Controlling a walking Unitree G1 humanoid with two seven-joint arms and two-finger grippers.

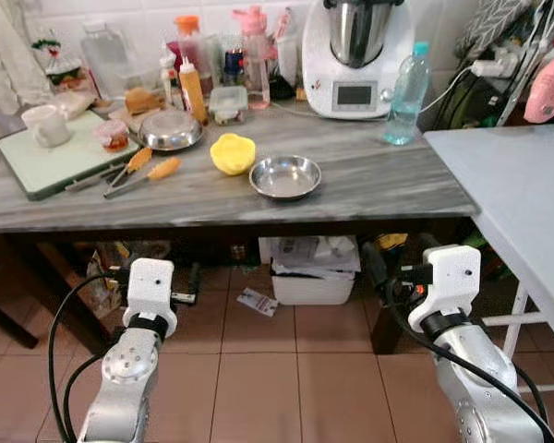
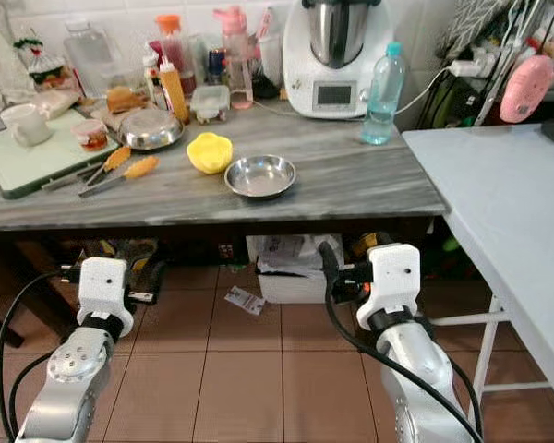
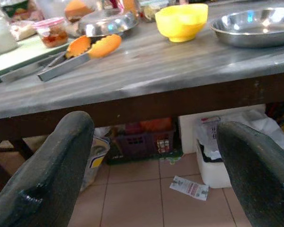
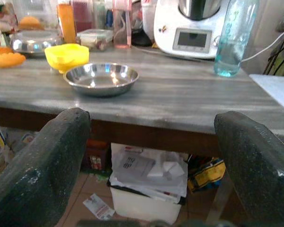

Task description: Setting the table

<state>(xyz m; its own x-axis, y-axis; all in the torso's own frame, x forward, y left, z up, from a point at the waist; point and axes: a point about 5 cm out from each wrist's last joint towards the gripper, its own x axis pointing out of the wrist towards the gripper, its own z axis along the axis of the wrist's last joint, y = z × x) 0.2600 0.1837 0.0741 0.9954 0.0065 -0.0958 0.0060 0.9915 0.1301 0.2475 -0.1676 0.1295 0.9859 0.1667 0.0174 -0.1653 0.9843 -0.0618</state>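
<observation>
A shallow steel dish (image 1: 284, 176) sits mid-counter on the grey marble worktop (image 1: 379, 189). A yellow bowl (image 1: 233, 153) stands just left of the dish, and a second steel bowl (image 1: 171, 130) lies further back left. Orange-tipped tongs (image 1: 143, 173) lie beside a green board (image 1: 28, 166) that holds a white mug (image 1: 48, 126). Both arms are held in front of the worktop, with the grippers a little above its height. My left gripper (image 3: 155, 125) is open and points at the tongs and the yellow bowl (image 3: 181, 21). My right gripper (image 4: 152, 118) is open, empty, and faces the steel dish (image 4: 101, 78).
A white table (image 1: 522, 198) juts in on the right, close to my right arm. At the counter's back stand a food processor (image 1: 355, 55), a water bottle (image 1: 406, 94), and several bottles and jars. Under the counter sit a white bin (image 1: 312, 272) and a paper scrap on the tiles.
</observation>
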